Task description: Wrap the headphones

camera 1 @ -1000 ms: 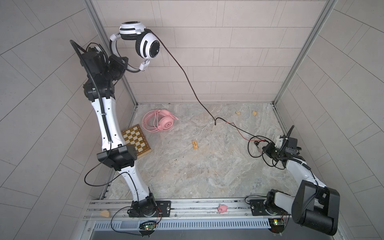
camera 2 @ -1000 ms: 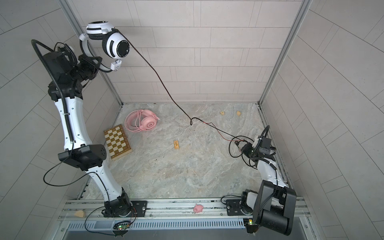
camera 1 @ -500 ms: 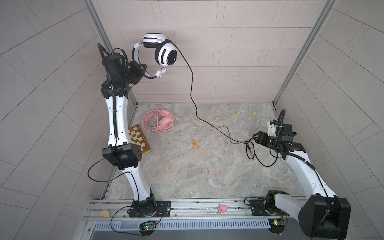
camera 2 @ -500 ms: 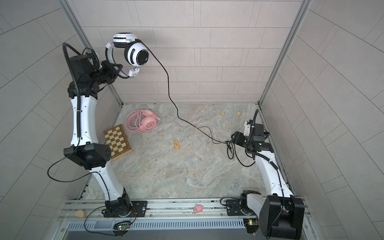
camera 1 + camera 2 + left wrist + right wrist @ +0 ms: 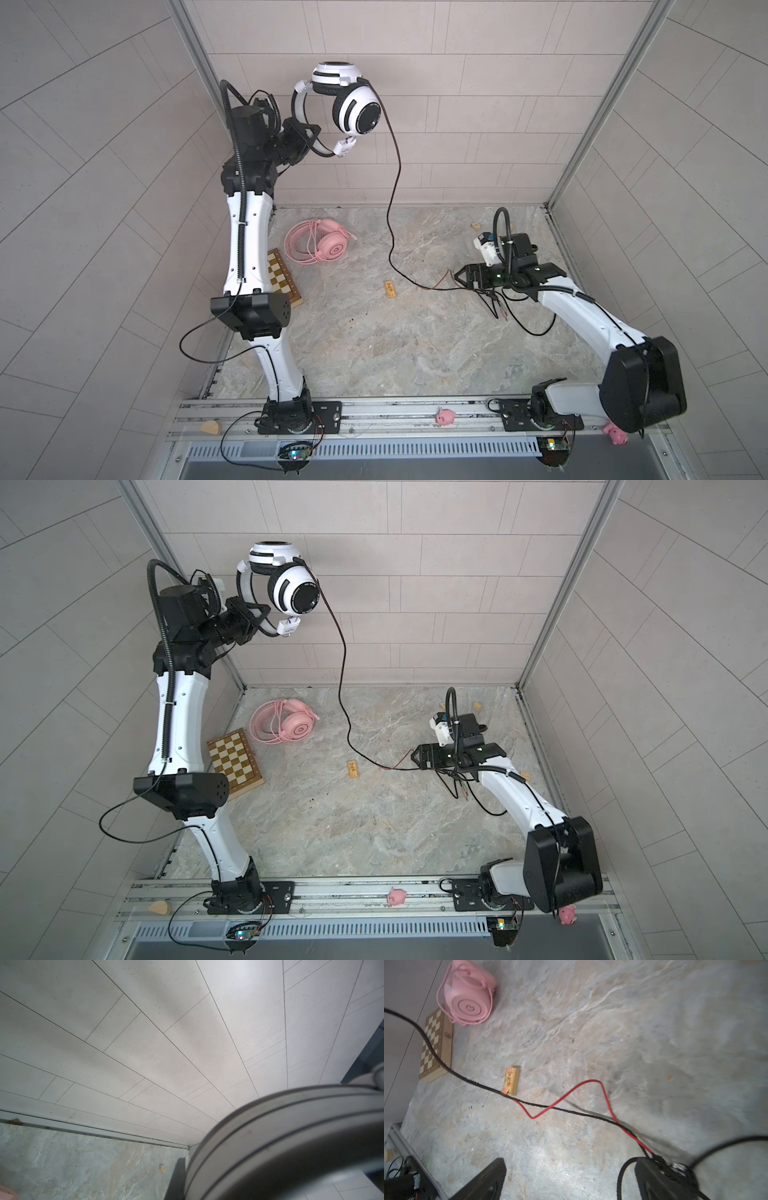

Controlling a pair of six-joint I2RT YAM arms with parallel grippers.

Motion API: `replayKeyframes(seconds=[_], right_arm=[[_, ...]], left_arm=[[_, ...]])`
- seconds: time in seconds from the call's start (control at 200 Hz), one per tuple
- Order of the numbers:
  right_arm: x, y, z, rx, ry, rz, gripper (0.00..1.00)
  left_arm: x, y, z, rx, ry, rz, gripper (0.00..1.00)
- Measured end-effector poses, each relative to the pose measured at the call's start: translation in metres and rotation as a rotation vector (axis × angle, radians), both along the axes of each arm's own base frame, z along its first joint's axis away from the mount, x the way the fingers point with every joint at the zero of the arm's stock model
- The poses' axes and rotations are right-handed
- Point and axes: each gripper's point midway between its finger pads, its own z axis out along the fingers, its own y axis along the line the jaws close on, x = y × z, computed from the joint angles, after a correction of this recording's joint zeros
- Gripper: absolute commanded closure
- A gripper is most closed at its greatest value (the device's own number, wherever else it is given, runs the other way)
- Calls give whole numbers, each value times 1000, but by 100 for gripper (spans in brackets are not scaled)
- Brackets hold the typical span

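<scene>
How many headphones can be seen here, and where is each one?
2. The white-and-black headset is held up in the air by the left gripper. The pink headset lies on the table, beside the chessboard.

white-and-black headset (image 5: pixel 291 1147) blurred and cut off in left wrist view, fingertips of left gripper (image 5: pixel 308 139) lost against its headband, fingers of right gripper (image 5: pixel 570 1162) cut by picture edge

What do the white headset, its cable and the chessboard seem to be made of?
The white headset: likely hard plastic, glossy, its smooth cups catch light; cable: seemingly a braided fabric sheath, matte, the surface looks rough; chessboard: probably wood, pale tan sides, dull finish.
</scene>
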Motion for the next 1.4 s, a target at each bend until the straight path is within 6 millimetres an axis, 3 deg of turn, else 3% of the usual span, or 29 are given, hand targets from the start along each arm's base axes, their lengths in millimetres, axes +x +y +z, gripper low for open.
replayKeyframes(seconds=[0.125,0.235,0.5,0.641,0.776,0.851,0.906,1.086,1.236,1.396], right_arm=[[8,33,-13,-4,-32,124,1],[17,68,-9,39,-129,226,1],[36,155,-19,156,-209,391,1],[48,185,-24,223,-218,403,14],[60,191,-31,274,-203,367,34],[63,192,-32,303,-190,348,69],[64,193,-28,327,-196,342,83],[60,189,-33,384,-179,312,97],[47,166,-50,372,-116,260,100],[39,138,-35,328,-111,208,100]], left_arm=[[-6,-4,7,-4,-13,-18,100],[-10,-5,9,-3,-17,-24,100],[-7,-7,-9,-10,40,-40,100],[-5,-7,-26,4,80,-34,100],[-8,-5,-48,33,140,-21,100],[-10,-5,-57,48,162,-16,100],[-12,-4,-64,56,179,-11,100],[-18,2,-86,90,236,21,100],[-23,7,-107,119,285,63,100],[-29,5,-138,167,355,94,100]])
